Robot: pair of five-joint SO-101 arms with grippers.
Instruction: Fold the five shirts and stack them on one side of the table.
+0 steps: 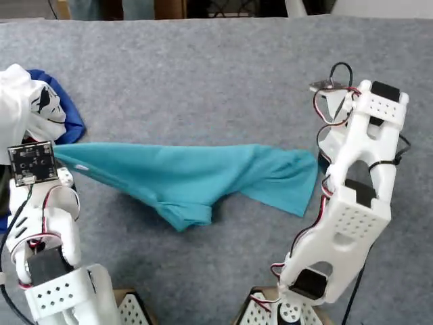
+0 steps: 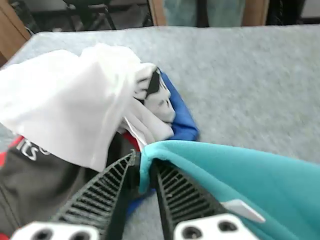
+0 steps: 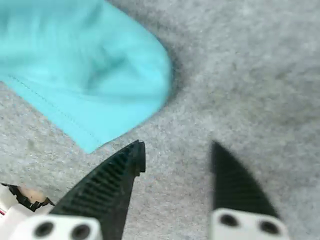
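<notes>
A teal shirt (image 1: 196, 177) is stretched across the middle of the grey table, one end raised at the left. My left gripper (image 2: 145, 172) is shut on that raised teal edge (image 2: 240, 175), close to a pile of other shirts: a white one (image 2: 70, 105), a blue one (image 2: 181, 112) and a dark one (image 2: 30, 175). In the high view the pile (image 1: 30, 108) lies at the table's left edge. My right gripper (image 3: 177, 157) stands open above bare carpet, just beside the shirt's free corner (image 3: 90, 75), holding nothing.
The grey carpeted table (image 1: 203, 74) is bare along its far edge. The right arm's white body (image 1: 352, 196) stands over the table's right side. Wooden furniture legs show beyond the far edge.
</notes>
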